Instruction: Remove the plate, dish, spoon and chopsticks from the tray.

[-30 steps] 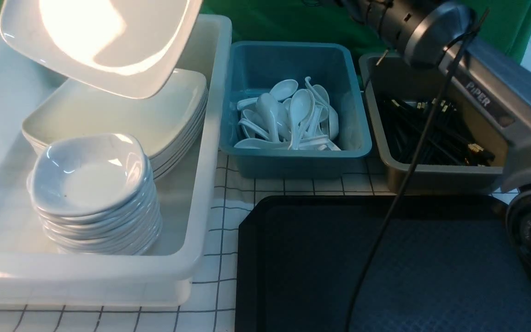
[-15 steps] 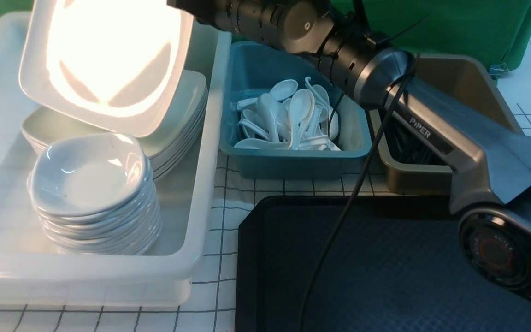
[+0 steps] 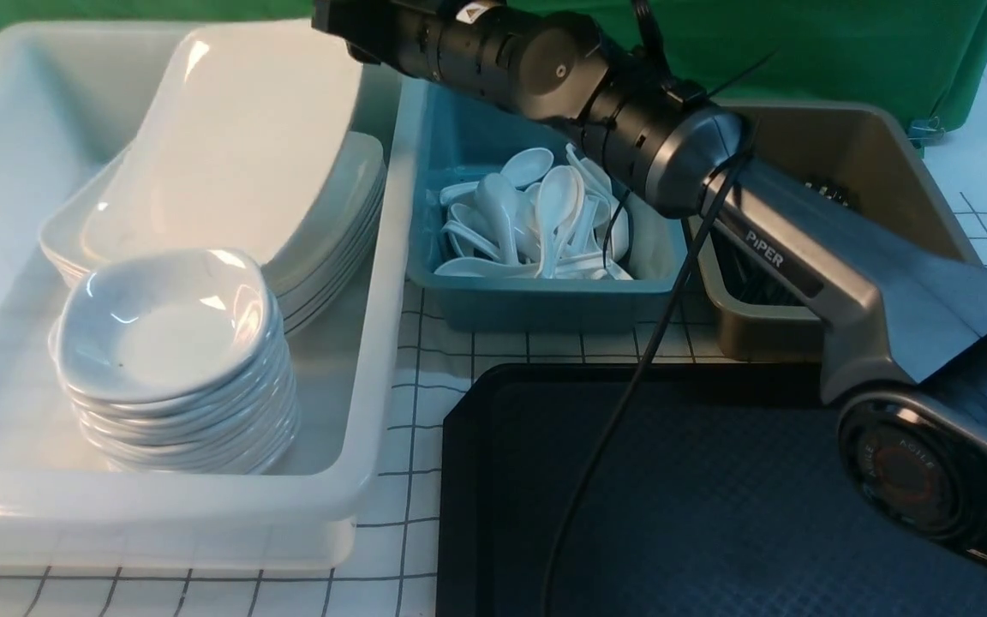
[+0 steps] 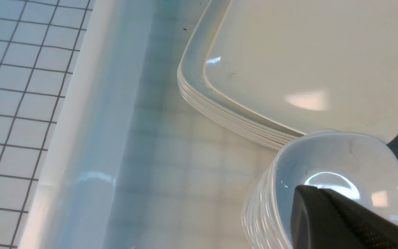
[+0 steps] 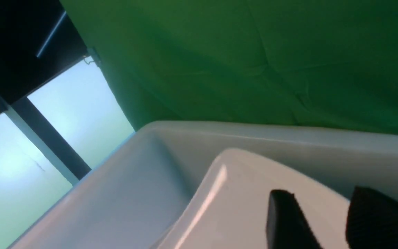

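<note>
1. Step in hand, as we judge it: depositing the plate (image 3: 236,146) in the white bin (image 3: 373,506). The plate lies tilted on the stack of plates (image 3: 331,223), with its far edge raised towards the bin's far wall. We cannot tell whether it leans on that wall.
2. Right gripper (image 5: 318,199): in the right wrist view its two dark fingers stand apart with a plain gap, just above the plate's raised edge. We record it as released. Whether a pad touches the rim cannot be made out.
3. Recommended conduct: draw the gripper straight up and off the rim so that no pad drags the plate. Confirm that the plate lies flat on the stack. Keep the right arm (image 3: 785,248) clear of the blue bin (image 3: 545,300) and the spoons (image 3: 536,214) beneath it.
4. Left gripper: two dark fingers show, shut together, over the stack of small dishes (image 3: 168,343). It is clenched on nothing.
5. Not verifiable:
   - The front view cuts off the right gripper at its upper edge.
   - The tray (image 3: 716,514) runs out of frame and is partly covered by the arm. No tableware shows on the part we see.
   - The brown bin (image 3: 870,146) is largely hidden. A few dark sticks (image 3: 750,274) show inside it.
   - The task's own spoon cannot be singled out.
</note>
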`<state>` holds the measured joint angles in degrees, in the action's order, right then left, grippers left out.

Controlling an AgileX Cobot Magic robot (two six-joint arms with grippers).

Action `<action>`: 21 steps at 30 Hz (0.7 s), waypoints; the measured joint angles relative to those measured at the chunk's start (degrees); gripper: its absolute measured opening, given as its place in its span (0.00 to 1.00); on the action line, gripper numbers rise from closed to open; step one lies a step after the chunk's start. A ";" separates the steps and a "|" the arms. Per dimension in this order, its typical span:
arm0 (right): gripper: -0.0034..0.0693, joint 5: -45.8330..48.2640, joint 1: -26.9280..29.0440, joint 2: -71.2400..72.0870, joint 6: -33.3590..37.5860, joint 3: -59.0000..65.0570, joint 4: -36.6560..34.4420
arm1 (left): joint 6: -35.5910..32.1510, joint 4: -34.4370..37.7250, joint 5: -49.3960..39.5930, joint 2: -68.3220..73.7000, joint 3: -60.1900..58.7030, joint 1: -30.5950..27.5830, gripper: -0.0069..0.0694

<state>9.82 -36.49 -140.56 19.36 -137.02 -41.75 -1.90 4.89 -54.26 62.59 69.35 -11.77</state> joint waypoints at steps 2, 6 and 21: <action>0.43 0.89 0.00 0.11 -0.08 0.00 -0.06 | 0.00 0.00 0.00 0.00 0.00 0.00 0.09; 0.43 2.57 0.00 0.24 -0.08 -0.30 -0.13 | -0.06 0.00 0.00 0.00 0.00 0.00 0.09; 0.06 40.19 3.82 19.37 -0.10 -0.49 26.40 | -3.41 2.55 0.23 5.84 0.02 0.00 0.09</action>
<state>50.01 -32.68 -121.19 19.26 -137.51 -15.35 -5.31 7.45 -54.03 68.43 69.38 -11.78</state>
